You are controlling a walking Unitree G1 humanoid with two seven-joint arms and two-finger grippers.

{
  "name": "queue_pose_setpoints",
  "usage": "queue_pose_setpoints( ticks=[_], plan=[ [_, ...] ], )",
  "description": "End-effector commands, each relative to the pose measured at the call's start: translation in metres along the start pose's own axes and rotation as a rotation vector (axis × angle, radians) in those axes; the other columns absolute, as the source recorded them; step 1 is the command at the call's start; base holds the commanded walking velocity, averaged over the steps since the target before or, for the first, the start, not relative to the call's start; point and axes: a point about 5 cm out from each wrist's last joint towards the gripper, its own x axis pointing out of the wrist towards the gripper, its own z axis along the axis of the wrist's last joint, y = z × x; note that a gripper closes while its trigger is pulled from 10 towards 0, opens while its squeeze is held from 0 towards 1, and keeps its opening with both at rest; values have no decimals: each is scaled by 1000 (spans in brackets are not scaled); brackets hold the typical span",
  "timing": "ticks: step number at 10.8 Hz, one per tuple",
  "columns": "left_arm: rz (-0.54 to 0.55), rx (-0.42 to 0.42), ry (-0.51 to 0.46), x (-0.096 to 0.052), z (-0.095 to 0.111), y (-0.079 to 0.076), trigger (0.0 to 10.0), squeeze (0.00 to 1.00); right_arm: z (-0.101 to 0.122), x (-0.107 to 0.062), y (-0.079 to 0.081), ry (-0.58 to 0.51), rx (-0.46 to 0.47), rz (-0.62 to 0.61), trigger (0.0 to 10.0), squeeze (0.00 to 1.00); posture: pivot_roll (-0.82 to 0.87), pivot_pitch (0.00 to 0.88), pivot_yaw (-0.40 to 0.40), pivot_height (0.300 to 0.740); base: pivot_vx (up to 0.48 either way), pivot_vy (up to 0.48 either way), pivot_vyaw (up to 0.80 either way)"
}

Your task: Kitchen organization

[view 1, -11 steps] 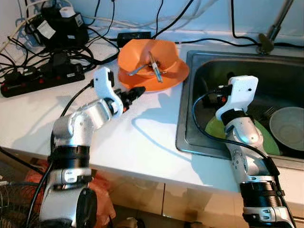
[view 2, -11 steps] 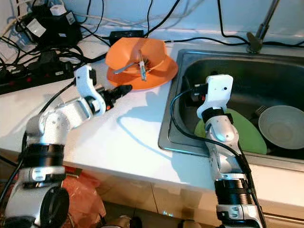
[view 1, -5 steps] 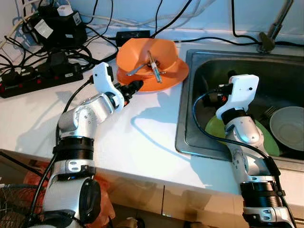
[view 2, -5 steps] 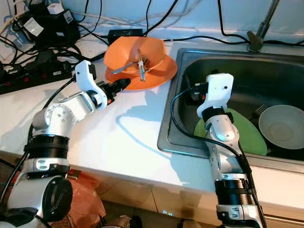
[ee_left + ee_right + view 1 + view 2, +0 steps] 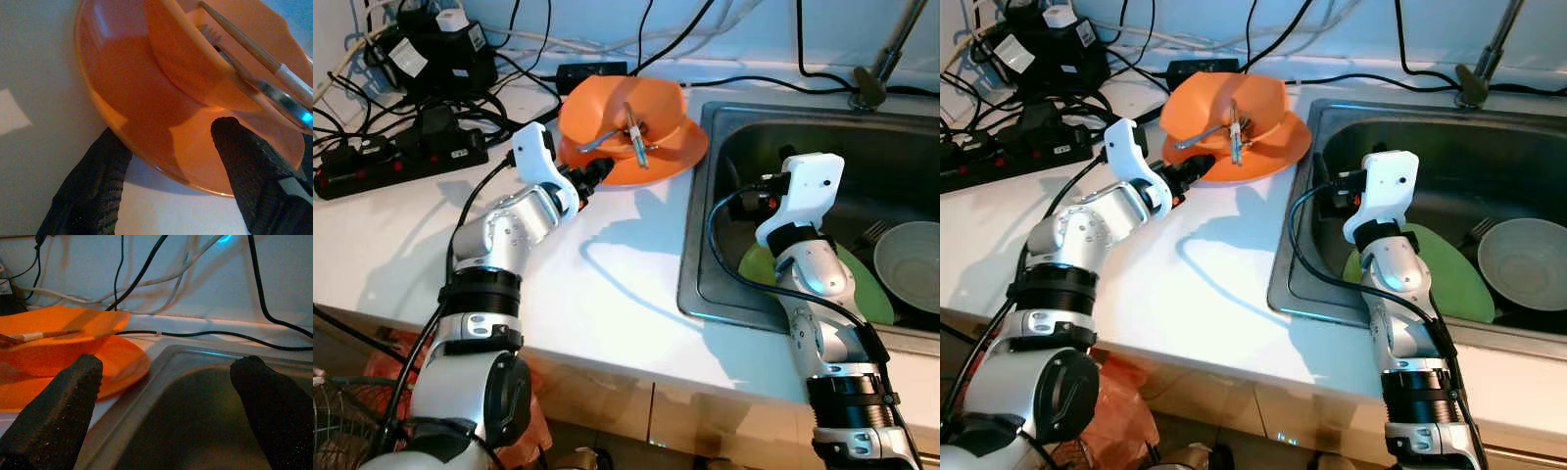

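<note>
Orange bowl (image 5: 631,110) sits on orange plate (image 5: 680,152) on white counter (image 5: 597,284) beside sink (image 5: 705,245), holding fork (image 5: 592,144) and chopsticks (image 5: 637,137). Left gripper (image 5: 168,161) is at plate's near rim, fingers spread either side of the edge, not pinching. Right gripper (image 5: 166,396) hovers spread over sink, which holds green plate (image 5: 862,284) and grey bowl (image 5: 909,264).

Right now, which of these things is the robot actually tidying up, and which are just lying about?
Part of the job:
- orange plate, with the open left gripper at its rim
- orange bowl on it, holding cutlery
- green plate and grey bowl in the sink, right gripper open above it

Just lying about:
- black power strip
- tangled cables
- tap
</note>
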Motion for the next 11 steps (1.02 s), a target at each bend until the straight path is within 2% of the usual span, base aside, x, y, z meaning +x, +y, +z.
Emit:
queue_pose_setpoints(
  ticks=[1,2,3,11],
  plan=[
    [29,-1,34,4,-8,1,10000,0,-8,-5,3,37,3,4,10000,0,2,133,118,740,0,0,0],
    [20,-5,33,7,-9,-2,10000,0,-8,-5,2,36,2,3,10000,0,2,133,118,740,0,0,0],
    [19,-3,31,8,-9,-3,0,0,-8,-5,2,36,1,1,10000,0,-6,135,120,740,0,0,0],
    [29,-13,34,7,-12,2,0,0,-9,-5,3,41,7,-2,10000,0,6,140,118,740,0,0,0]
  ],
)
